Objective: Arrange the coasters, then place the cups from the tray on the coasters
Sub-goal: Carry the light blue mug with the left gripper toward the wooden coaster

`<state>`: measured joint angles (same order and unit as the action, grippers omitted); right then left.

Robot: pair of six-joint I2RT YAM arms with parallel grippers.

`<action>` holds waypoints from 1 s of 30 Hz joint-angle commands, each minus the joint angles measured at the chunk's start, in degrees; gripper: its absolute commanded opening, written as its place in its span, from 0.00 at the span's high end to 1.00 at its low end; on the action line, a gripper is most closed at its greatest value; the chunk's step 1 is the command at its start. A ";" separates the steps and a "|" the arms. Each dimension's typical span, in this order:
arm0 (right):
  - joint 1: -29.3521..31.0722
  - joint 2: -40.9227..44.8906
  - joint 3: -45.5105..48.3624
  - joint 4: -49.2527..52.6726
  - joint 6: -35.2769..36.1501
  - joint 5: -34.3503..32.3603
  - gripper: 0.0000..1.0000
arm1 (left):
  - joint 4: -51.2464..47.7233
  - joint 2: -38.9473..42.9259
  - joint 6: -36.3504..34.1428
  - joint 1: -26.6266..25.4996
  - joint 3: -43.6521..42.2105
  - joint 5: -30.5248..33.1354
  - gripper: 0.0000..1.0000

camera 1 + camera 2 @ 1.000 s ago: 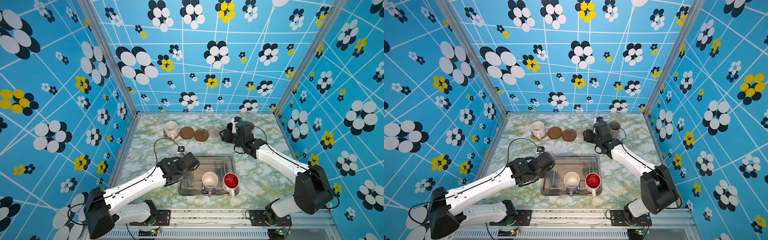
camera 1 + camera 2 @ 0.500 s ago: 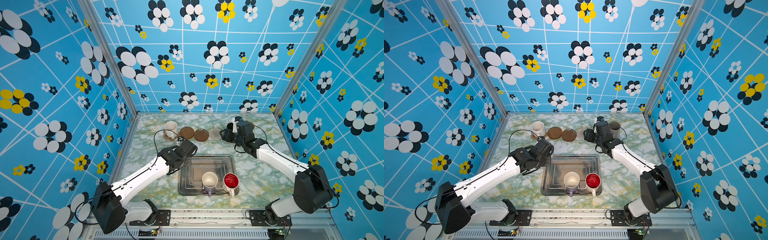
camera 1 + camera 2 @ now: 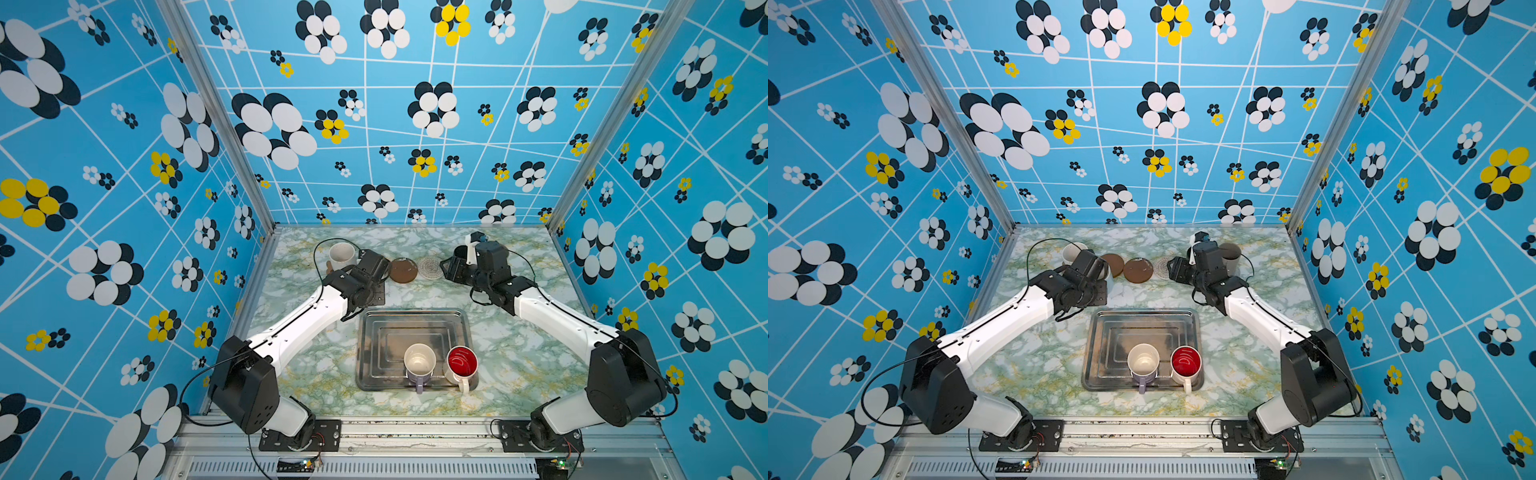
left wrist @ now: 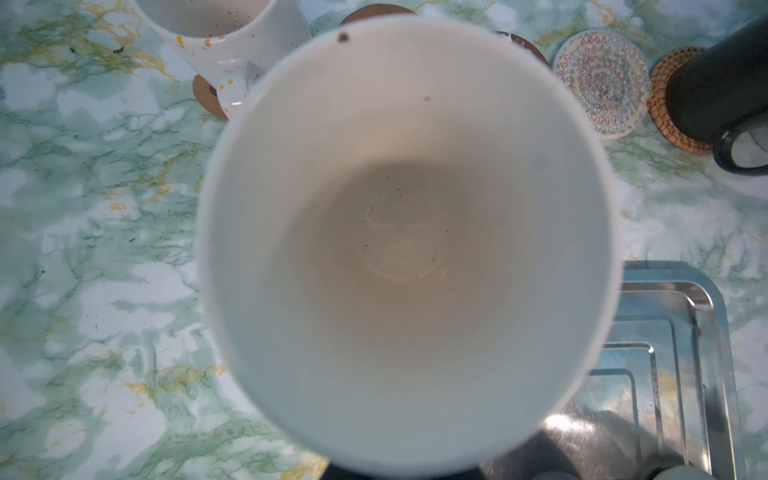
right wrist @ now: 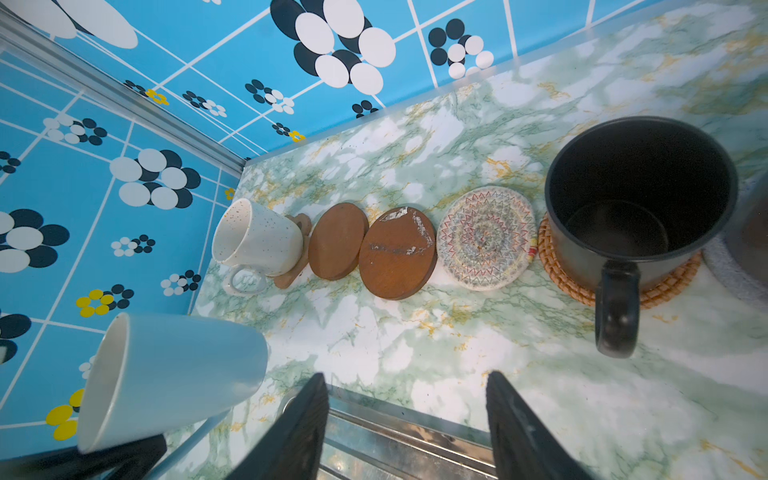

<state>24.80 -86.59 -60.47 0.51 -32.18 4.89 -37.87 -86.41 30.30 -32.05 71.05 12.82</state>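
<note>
My left gripper [image 3: 372, 266] is shut on the light blue mug [image 4: 407, 249], held over the near brown disc [image 5: 336, 241] in the coaster row. That mug [image 5: 166, 374] also shows in the right wrist view. The white speckled mug [image 3: 340, 253] stands on the paw coaster [image 5: 291, 270]. Then come a scratched brown disc [image 5: 397, 253], the crochet coaster [image 5: 486, 237] and the black mug [image 5: 640, 199] on rattan [image 5: 665, 286]. My right gripper [image 5: 405, 415] is open and empty beside the black mug. The tray [image 3: 374, 332] holds the lilac mug [image 3: 419, 363] and the red-lined mug [image 3: 461, 363].
A grey-beige mug [image 3: 1230, 255] stands on a pale grey coaster [image 5: 723, 266] at the right end of the row, behind my right wrist. The back wall runs close behind the coasters. The marble tabletop [image 3: 519, 365] lies bare right of the tray.
My left arm has carried the light blue mug from the tray's left edge back to the coaster row. The right arm has stayed nearly still, jaws open.
</note>
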 commanded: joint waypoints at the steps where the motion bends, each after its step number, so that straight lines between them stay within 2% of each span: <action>1: -0.69 0.19 0.08 -1.37 0.54 1.13 0.37 | 4.89 -1.37 -1.99 1.63 3.98 -0.82 1.00; 15: -2.73 0.02 1.39 -1.77 0.54 2.62 0.37 | 7.91 -10.68 -4.72 7.94 12.21 -5.84 1.00; 23: -3.24 -0.66 1.38 -1.92 0.37 2.85 0.37 | 5.88 -17.55 -6.48 9.11 19.36 -6.18 1.00; 30: -3.71 -1.82 0.93 -1.80 0.28 3.29 0.37 | 8.62 -21.87 -6.77 10.74 21.67 -6.84 1.00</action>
<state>21.61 -87.66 -59.70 -0.69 -32.18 7.35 -33.08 -107.04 24.36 -22.39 89.10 6.17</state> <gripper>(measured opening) 0.628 0.162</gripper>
